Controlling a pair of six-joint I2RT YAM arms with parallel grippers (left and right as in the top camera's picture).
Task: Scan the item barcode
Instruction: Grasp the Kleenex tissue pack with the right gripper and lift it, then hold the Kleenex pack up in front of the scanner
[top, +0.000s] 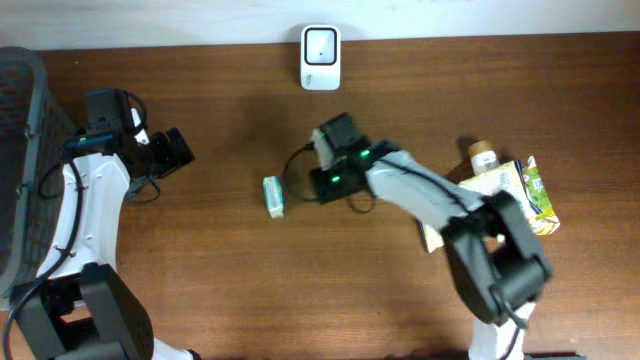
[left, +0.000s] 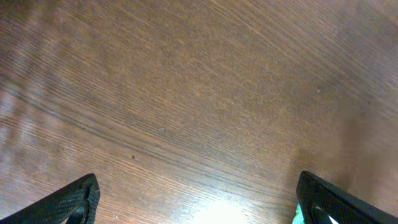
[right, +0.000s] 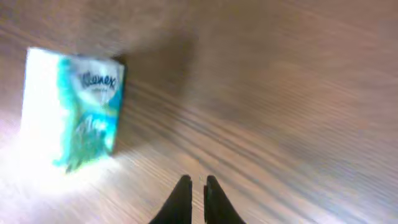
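Observation:
A small Kleenex tissue pack (top: 273, 196), white and teal, lies on the wooden table left of centre. In the right wrist view the tissue pack (right: 74, 106) is up and to the left of my right gripper (right: 196, 180), apart from it. That gripper's fingers are slightly open with nothing between them. Seen from overhead, my right gripper (top: 312, 178) hovers just right of the pack. My left gripper (top: 180, 150) is off to the left, and in its own view the left gripper (left: 199, 199) is open wide over bare wood. A white device (top: 320, 58) stands at the table's back edge.
A dark mesh basket (top: 20, 150) sits at the far left edge. At the right, a yellow-green carton (top: 520, 190) and a cork-capped bottle (top: 483, 155) lie beside the right arm.

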